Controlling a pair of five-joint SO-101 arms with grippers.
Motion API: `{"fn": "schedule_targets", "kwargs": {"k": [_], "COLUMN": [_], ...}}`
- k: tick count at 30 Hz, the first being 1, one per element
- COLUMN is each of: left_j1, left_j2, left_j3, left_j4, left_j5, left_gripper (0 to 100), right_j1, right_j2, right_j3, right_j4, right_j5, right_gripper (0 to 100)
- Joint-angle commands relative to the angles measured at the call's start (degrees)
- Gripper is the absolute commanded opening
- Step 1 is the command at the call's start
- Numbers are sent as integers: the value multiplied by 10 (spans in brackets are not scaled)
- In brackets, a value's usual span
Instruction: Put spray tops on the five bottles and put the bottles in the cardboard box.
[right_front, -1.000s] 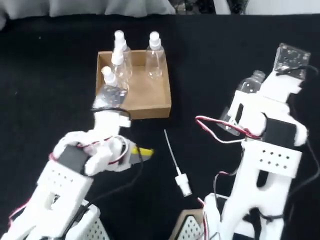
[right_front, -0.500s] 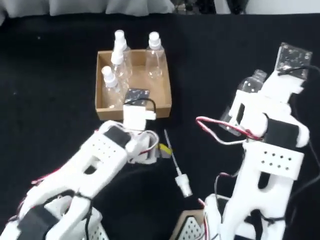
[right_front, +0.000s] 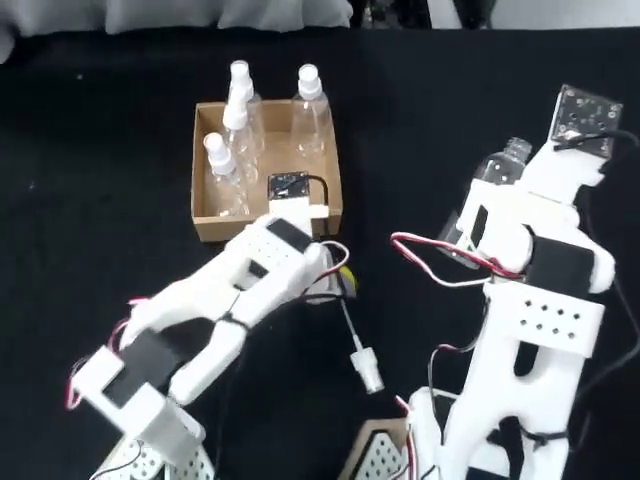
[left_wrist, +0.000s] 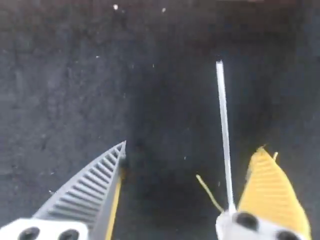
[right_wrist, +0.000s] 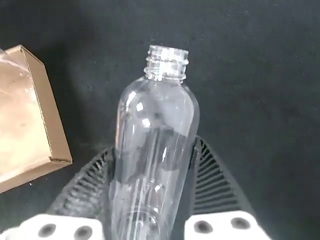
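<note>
Right hand (right_wrist: 155, 147) clenched on uncapped clear bottle (right_wrist: 159, 110), tilted, off to side of cardboard box (right_front: 212, 228). Box holds four upright capped bottles (right_front: 310, 120). Left hand (left_wrist: 191, 147) spread open over spray top (right_front: 367, 368) lying on desk (right_front: 100, 150), its tube between fingers.

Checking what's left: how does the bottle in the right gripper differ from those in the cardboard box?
The held bottle has a bare neck; the four boxed bottles wear spray tops. The held bottle is clamped in the right gripper; the boxed bottles stand in the cardboard box. All are clear.
</note>
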Motion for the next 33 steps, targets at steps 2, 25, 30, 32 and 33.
{"fn": "schedule_targets", "kwargs": {"k": [2, 25, 30, 32, 33], "left_j1": [-2, -123, -156, -165, -167], "left_j2": [42, 0, -3, -3, -3], "left_j3": [-51, -41, -41, -41, -41], "left_j4": [-1, 260, 303, 312, 317], "left_j5": [24, -19, -87, -114, -131], "left_gripper": [356, 356, 356, 356, 356], "right_j1": [10, 10, 10, 10, 10], "right_j2": [-21, -21, -21, -21, -21], "right_j3": [-7, -5, -5, -5, -5], "right_j4": [-17, -20, -20, -20, -20], "right_j5": [5, 5, 5, 5, 5], "right_gripper": [21, 21, 21, 21, 21]}}
